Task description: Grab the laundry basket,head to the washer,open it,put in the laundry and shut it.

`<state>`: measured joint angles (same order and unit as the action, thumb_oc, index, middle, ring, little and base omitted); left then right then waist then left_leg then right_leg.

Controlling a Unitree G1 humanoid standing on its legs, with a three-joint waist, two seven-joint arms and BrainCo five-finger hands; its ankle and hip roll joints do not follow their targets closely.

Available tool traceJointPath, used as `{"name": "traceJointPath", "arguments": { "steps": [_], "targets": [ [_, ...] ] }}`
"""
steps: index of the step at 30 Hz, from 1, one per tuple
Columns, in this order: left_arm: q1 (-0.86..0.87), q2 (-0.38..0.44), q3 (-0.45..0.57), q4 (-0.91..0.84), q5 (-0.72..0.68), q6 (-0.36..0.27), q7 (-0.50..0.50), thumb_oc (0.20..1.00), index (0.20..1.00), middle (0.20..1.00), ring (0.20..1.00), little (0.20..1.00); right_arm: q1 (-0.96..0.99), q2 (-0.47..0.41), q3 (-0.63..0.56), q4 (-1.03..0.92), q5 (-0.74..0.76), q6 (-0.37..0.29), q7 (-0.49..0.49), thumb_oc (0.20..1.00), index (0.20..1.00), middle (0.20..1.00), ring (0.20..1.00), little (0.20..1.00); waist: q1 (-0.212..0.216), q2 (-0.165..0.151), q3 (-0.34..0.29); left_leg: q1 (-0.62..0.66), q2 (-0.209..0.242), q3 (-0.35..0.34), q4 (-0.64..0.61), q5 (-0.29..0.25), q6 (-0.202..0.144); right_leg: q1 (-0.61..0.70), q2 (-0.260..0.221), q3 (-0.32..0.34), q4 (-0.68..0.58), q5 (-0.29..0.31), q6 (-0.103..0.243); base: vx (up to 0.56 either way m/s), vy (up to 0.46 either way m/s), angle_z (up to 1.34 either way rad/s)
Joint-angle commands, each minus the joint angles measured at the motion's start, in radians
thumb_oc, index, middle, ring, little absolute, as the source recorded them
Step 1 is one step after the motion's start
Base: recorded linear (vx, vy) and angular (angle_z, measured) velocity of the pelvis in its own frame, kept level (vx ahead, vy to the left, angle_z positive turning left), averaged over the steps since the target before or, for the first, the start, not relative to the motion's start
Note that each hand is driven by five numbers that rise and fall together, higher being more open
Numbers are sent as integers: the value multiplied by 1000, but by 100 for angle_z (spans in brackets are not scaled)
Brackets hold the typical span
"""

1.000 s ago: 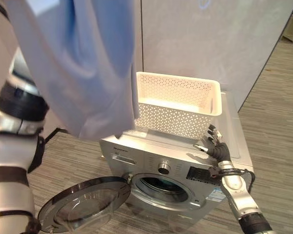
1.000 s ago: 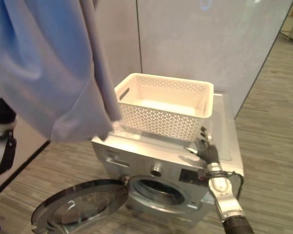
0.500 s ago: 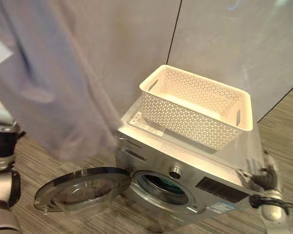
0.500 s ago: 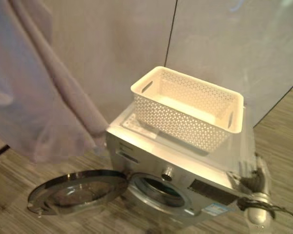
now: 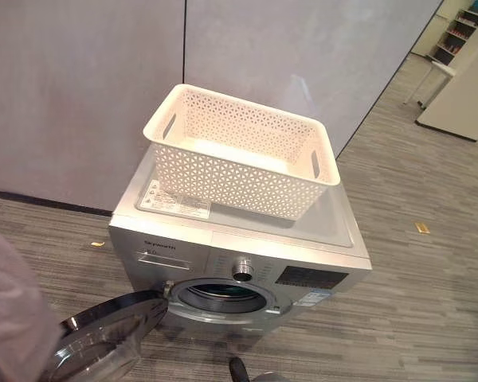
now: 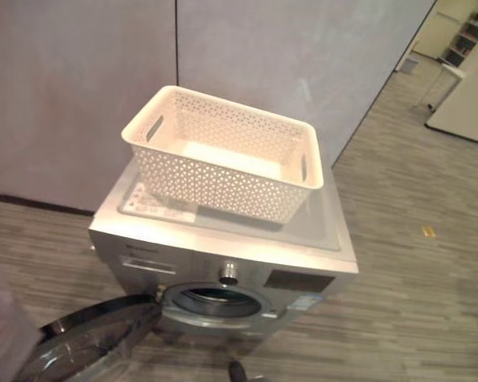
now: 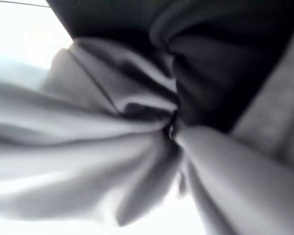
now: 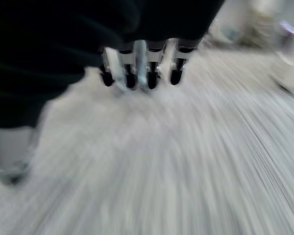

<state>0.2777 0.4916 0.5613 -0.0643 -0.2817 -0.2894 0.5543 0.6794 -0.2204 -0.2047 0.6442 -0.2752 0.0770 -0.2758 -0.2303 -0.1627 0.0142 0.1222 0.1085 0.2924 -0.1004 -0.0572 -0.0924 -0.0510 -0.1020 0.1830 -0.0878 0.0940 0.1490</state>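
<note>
An empty white lattice laundry basket stands on top of the silver washer. The washer's round door hangs open to the lower left, and the dark drum opening is bare. A greyish garment shows at the lower left edge, beside the door. In the left wrist view the garment bunches to a tight pinch under my left hand's dark cover. My right hand hangs over the floor with relaxed fingers and holds nothing.
Grey wall panels stand right behind the washer. Wood-look floor spreads to the right and in front. Shelving stands far off at the upper right. A small scrap lies on the floor to the right.
The head camera has swung and now looks down on the washer squarely. The garment dropped from high in front to the lower left corner. My right hand has left the washer's front corner.
</note>
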Motion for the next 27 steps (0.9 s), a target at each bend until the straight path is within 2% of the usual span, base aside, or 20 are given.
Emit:
{"name": "traceJointPath", "arguments": {
  "steps": [1, 3, 6, 10, 11, 14, 17, 20, 25, 27],
  "targets": [
    [-67, -4, -39, -104, -42, -97, -74, 200, 200, 200, 200, 200, -146, -26, 23, 62, 110, -70, 0, 1000, 1000, 1000, 1000, 1000, 33, 65, 24, 62, -15, -37, 14, -86, 86, -33, -43, -44, 5, 29, 88, -9, 42, -6],
    [-16, -60, -148, -189, -71, -86, -162, 200, 200, 200, 200, 200, -213, 13, 75, 144, 227, -97, 17, 1000, 1000, 1000, 1000, 1000, 58, 87, 40, 60, -29, -60, 15, -87, 94, -23, -60, -56, 2, 26, 91, -2, 56, 2],
    [19, -50, -217, -267, -59, -76, -218, 200, 200, 200, 200, 200, -246, 29, 118, 138, 284, -117, 24, 1000, 1000, 1000, 1000, 1000, 83, 108, 49, 45, -43, -85, 16, -82, 99, -20, -80, -82, 1, 23, 94, -21, 24, 17],
    [35, -22, -215, -357, -24, -69, -207, 200, 200, 200, 200, 200, -276, 34, 195, 113, 264, -112, 22, 1000, 1000, 1000, 1000, 1000, 108, 132, 52, 26, -58, -127, 17, -78, 103, -5, -104, -121, 1, 12, 92, -22, 0, 36],
    [37, -23, -213, -361, -23, -66, -206, 200, 200, 200, 200, 200, -277, 34, 197, 114, 264, -112, 22, 1000, 1000, 1000, 1000, 1000, 104, 131, 52, 25, -59, -131, 17, -77, 103, -3, -105, -125, 1, 11, 93, -24, -2, 56],
    [46, 15, -162, -443, 16, -80, -203, 200, 200, 200, 200, 200, -307, 34, 255, 102, 238, -95, 30, 1000, 1000, 1000, 1000, 1000, 133, 151, 48, 8, -70, -172, 24, -72, 101, 21, -130, -171, 2, -1, 87, -39, -9, 53],
    [55, 27, -166, -492, -52, -85, -260, 200, 200, 200, 200, 200, -326, 24, 269, 98, 222, -81, 28, 1000, 1000, 1000, 1000, 1000, 151, 165, 47, -4, -77, -207, 26, -66, 98, 42, -148, -208, 4, -10, 79, -43, -10, 39],
    [94, 48, -228, -534, -181, -66, -383, 200, 200, 200, 200, 200, -350, 10, 281, 80, 200, -70, 23, 1000, 1000, 1000, 1000, 1000, 176, 177, 49, -23, -78, -263, 30, -55, 91, 73, -164, -267, 5, -26, 71, -33, -41, 68],
    [203, 46, -291, -536, -308, -23, -487, 200, 200, 200, 200, 200, -376, -16, 305, 54, 153, -63, 20, 1000, 1000, 1000, 1000, 1000, 201, 180, 64, -37, -70, -293, 45, -52, 86, 97, -162, -294, 1, -35, 62, -8, -57, 30],
    [211, 59, -342, -520, -311, -17, -508, 200, 200, 200, 200, 200, -422, -56, 293, 179, 168, -75, -16, 1000, 1000, 1000, 1000, 1000, 208, 183, 81, -49, -65, -306, 58, -48, 85, 99, -159, -298, 1, -37, 59, -33, -62, 18]
  ]
}}
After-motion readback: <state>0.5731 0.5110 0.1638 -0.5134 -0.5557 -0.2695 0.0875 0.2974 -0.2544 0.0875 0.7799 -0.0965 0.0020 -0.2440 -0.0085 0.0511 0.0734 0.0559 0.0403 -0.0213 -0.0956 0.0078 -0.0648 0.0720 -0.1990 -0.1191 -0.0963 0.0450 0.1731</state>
